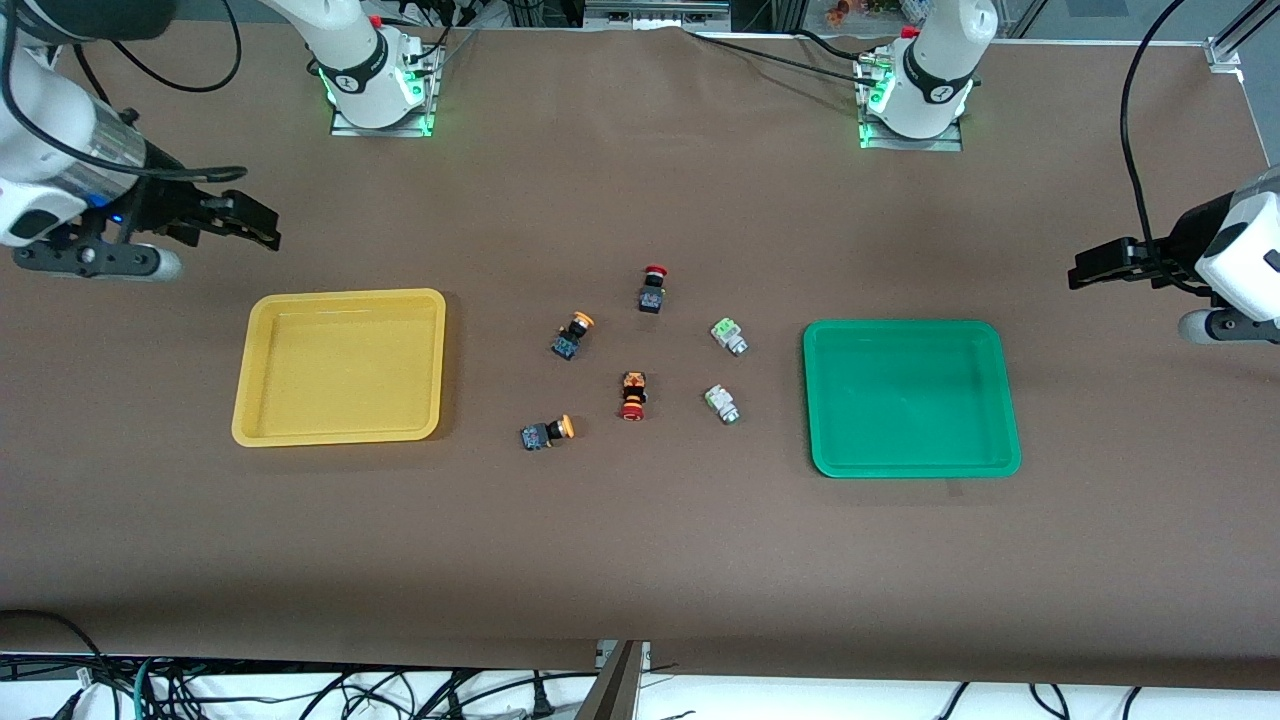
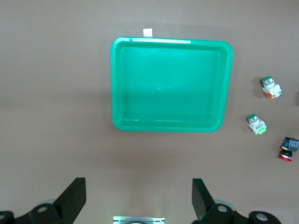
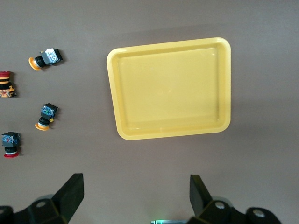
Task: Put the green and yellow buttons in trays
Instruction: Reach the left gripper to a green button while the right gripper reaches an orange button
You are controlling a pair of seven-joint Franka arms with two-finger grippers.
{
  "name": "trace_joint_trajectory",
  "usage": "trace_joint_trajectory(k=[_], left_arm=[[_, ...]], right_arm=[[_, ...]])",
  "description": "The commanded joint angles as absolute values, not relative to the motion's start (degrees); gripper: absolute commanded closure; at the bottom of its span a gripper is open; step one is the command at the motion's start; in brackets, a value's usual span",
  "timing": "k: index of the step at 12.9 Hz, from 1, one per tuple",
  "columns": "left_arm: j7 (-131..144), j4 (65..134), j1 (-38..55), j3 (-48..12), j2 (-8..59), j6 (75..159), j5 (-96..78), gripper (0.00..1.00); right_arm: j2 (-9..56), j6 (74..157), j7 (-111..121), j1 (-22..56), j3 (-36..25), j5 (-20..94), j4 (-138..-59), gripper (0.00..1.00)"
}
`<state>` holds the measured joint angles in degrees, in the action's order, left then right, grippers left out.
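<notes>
- We see both trays lying flat and bare inside: the yellow tray (image 1: 340,366) toward the right arm's end of the table, the green tray (image 1: 910,398) toward the left arm's end.
- Six buttons lie in a loose cluster between the trays, none touching another.
- Yellow-capped button A (image 1: 571,336), black-and-blue body, lies tilted, its cap pointing away from the front camera.
- Yellow-capped button B (image 1: 547,432) lies on its side, nearer the front camera, long axis along the table, cap toward the green tray.
- Green-capped button A (image 1: 729,336) and green-capped button B (image 1: 721,403), both white-bodied, lie slantwise beside the green tray, B nearer the camera.
- Two red-capped buttons (image 1: 632,395) sit mid-cluster, not task items.
- The right gripper (image 1: 262,227) hangs above bare table beside the yellow tray, fingers spread wide, holding nothing.
- The left gripper (image 1: 1082,271) hangs above bare table beside the green tray, fingers likewise spread, holding nothing.
</notes>
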<state>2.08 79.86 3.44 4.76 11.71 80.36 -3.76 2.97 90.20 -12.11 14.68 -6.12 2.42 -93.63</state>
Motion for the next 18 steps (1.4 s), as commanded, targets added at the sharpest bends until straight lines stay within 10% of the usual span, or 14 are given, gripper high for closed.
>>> trace_joint_trajectory(k=[1, 9, 18], left_arm=[[4.12, 78.13, 4.13, 4.48, 12.57, 79.89, -3.07, 0.0], [35.64, 79.54, 20.54, 3.52, 26.43, 92.17, -6.07, 0.0], [48.6, 89.98, 28.39, 2.02, 37.36, 116.78, -11.23, 0.0]], right_arm=[[9.73, 95.51, -18.69, 16.25, -5.89, 2.72, -92.11, 0.0], [39.35, 117.65, -57.88, 23.11, -5.54, 15.98, -77.0, 0.0], [49.39, 133.85, -73.48, 32.34, -5.54, 20.3, -78.92, 0.0]])
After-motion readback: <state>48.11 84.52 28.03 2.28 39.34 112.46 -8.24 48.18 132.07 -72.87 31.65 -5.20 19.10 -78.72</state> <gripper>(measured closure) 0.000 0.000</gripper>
